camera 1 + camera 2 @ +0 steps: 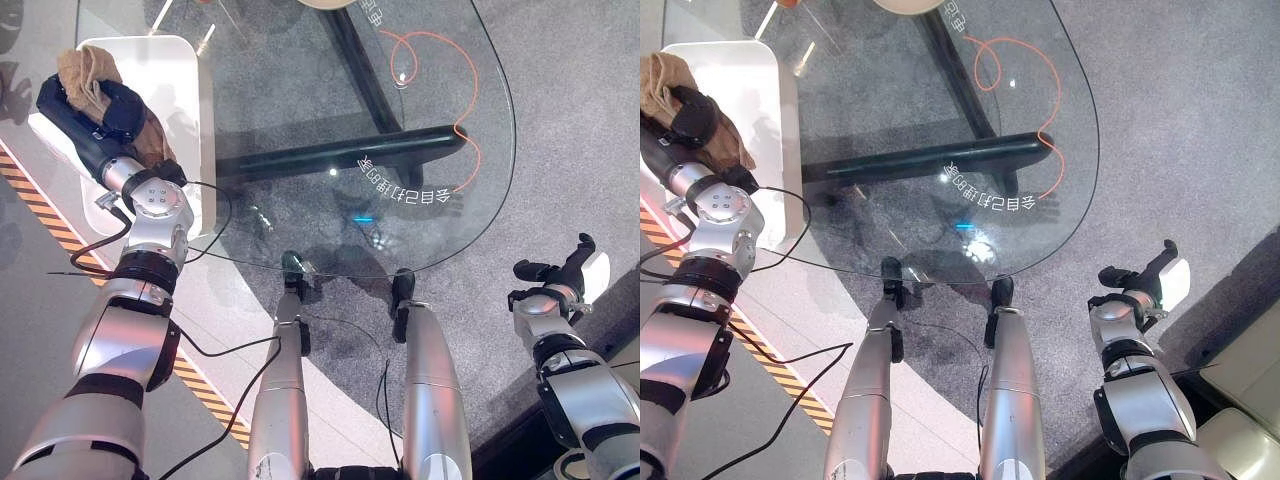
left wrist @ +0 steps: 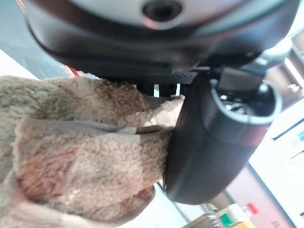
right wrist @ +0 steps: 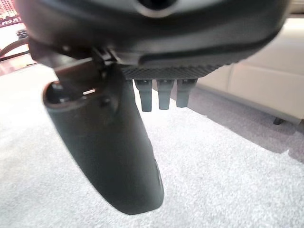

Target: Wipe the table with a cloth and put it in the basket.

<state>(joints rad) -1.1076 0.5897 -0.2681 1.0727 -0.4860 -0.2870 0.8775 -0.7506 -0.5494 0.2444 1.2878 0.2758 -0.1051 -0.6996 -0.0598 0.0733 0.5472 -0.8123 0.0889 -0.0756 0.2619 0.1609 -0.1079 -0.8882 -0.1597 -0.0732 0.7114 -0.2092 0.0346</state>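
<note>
A brown fluffy cloth (image 1: pixel 84 70) is bunched in my left hand (image 1: pixel 95 112), whose fingers are curled round it. The hand and cloth hover over the white basket (image 1: pixel 175 85) that stands at the left, on the glass table (image 1: pixel 300 110). In the left wrist view the cloth (image 2: pixel 71 161) is pressed against the dark thumb (image 2: pixel 209 142). My right hand (image 1: pixel 555 275) hangs low at the right over the grey carpet, off the table, fingers relaxed and holding nothing.
The round glass tabletop rests on a black base (image 1: pixel 340 150), with an orange printed line looping near its right edge. Yellow-black striped tape (image 1: pixel 40 205) runs along the floor at the left. A beige sofa (image 1: pixel 1245 370) stands at the lower right.
</note>
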